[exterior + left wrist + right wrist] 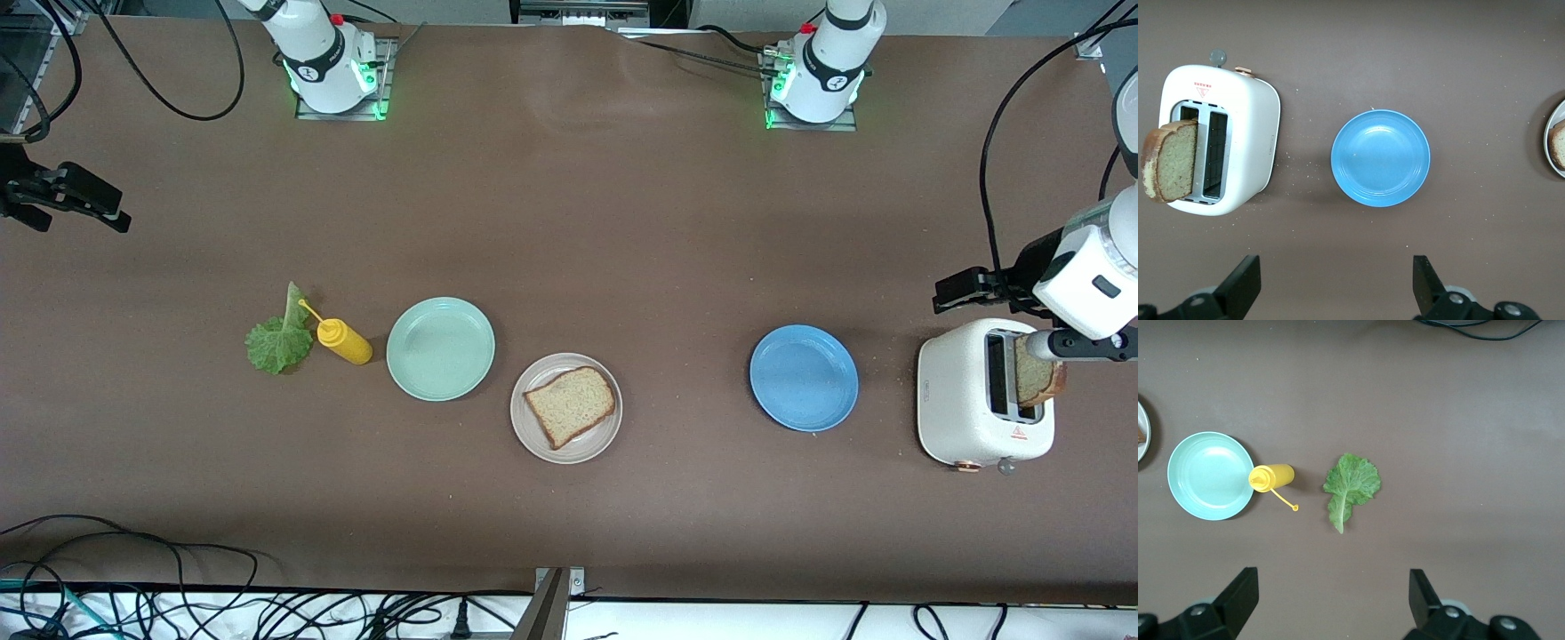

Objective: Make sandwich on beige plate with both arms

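Note:
The beige plate (pixel 566 442) sits mid-table with one brown bread slice (pixel 570 405) lying flat on it; its rim also shows in the left wrist view (pixel 1547 137). A second bread slice (pixel 1038 373) (pixel 1170 161) sticks out of a slot of the white toaster (pixel 965 418) (pixel 1251 127) at the left arm's end. The green lettuce leaf (pixel 280 340) (pixel 1351 483) lies on the table toward the right arm's end. My left gripper (pixel 947 298) (pixel 1336 283) hangs open and empty above the table beside the toaster. My right gripper (pixel 84 213) (pixel 1331 593) hangs open and empty above the table's right-arm end.
A yellow squeeze bottle (pixel 344 340) (pixel 1271 478) lies between the lettuce and a mint-green plate (pixel 440 348) (pixel 1211 475). A blue plate (pixel 804 378) (pixel 1380 158) lies between the beige plate and the toaster. Cables run along the table edge nearest the front camera.

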You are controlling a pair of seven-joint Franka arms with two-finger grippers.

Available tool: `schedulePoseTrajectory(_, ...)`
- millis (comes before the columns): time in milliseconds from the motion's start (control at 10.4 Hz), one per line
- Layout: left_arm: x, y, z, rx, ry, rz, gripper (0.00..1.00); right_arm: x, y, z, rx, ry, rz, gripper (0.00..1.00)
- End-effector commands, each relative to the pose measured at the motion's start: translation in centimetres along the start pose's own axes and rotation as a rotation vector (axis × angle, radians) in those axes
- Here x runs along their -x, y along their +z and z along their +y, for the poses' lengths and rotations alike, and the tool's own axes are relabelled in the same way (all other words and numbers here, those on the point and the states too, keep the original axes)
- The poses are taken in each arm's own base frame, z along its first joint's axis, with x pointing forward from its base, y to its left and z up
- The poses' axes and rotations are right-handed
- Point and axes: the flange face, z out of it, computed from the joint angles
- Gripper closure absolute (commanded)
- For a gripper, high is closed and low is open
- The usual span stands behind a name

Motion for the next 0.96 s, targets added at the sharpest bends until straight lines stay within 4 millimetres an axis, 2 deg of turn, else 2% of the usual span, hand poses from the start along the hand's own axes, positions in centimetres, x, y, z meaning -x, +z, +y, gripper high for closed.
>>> schedulePoseTrajectory(0,0.7,-0.9,-0.6,-0.033,0.01,0.013,0.0,-0.6,0.3,0.0,-0.027,0.016,0.003,0.0)
schedulePoseTrajectory(96,0.7,-1.0,-0.6,-0.033,0.007,0.013,0.0,-1.5,1.9,-0.1,-0.032,0.016,-0.011,0.0)
schedulePoseTrajectory(288,0.8,-1.2,-0.3,-0.034,0.007,0.016,0.0,-1.8,2.4,-0.3,-0.067,0.023,-0.012,0.0)
schedulePoseTrajectory(384,0.8,-1.1,0.0,-0.038,0.012,0.015,0.0,-2.7,4.7,-0.6,-0.052,0.012,-0.05,0.0)
schedulePoseTrajectory(768,0.8,-1.2,-0.2,-0.036,0.014,0.016,0.0,-2.9,5.7,0.2,-0.054,0.013,-0.069,0.0)
schedulePoseTrajectory(864,0.9,-1.4,-0.3,-0.037,0.014,0.018,0.0,-3.6,8.1,0.2,-0.043,-0.008,-0.112,0.0)
